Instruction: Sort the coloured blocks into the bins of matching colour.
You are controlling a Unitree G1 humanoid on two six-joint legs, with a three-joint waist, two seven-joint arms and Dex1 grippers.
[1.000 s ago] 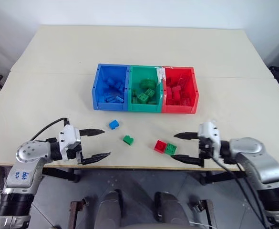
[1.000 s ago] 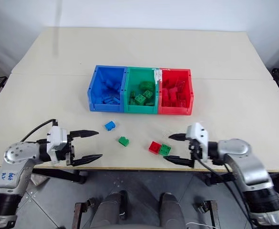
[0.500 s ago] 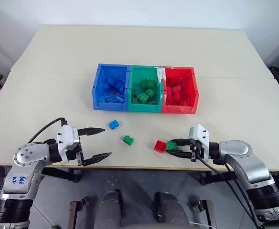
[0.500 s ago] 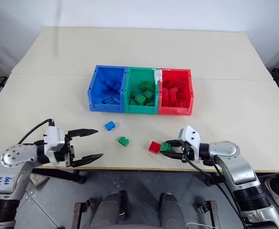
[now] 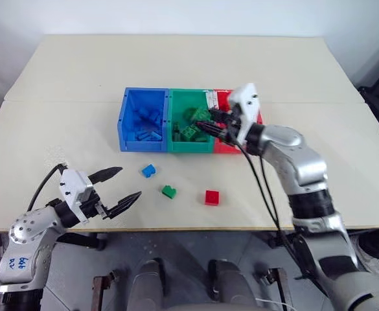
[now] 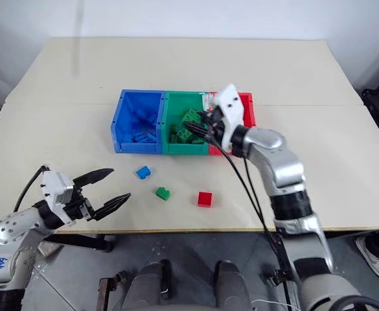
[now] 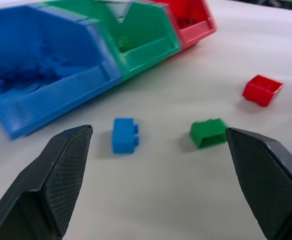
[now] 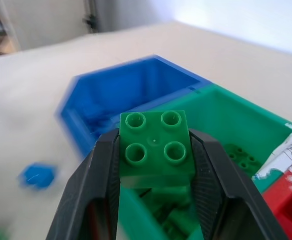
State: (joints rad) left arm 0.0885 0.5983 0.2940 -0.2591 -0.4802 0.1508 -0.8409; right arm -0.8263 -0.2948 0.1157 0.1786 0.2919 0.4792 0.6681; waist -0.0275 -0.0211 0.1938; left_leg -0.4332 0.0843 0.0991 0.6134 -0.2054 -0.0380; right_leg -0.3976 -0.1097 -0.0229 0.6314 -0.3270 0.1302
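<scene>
Nearest me, my left claw [image 5: 115, 190] hangs low over the front edge of the counter [image 5: 59, 129], its two black fingers spread wide with nothing between them. It points across the counter toward the loose blocks.

Just past it three blocks lie in a rough row on the counter, all apart from one another. The blue block [image 5: 148, 171] is closest to the left claw and nearest the bins; in the left wrist view I see it lying on its side, studs aimed sideways toward the green one. The green block [image 5: 169, 192] sits in the middle, slightly longer than it is deep, its long side running roughly along the row. The red block [image 5: 212, 197] lies furthest to my right, tipped so I cannot tell where its studs face.

Further back stand the three joined bins: the blue bin [image 5: 132, 137] on my left, the green bin [image 5: 179, 146] in the middle, the red bin [image 5: 262, 117] on my right, each holding blocks of its own colour.

My right claw [image 5: 207, 122] reaches in from the right over the green bin, clamped on a green four-stud block [image 8: 156, 144]. In the right wrist view I see its studded face turned toward the camera, a finger pressed against each flank, the green bin beneath it
</scene>
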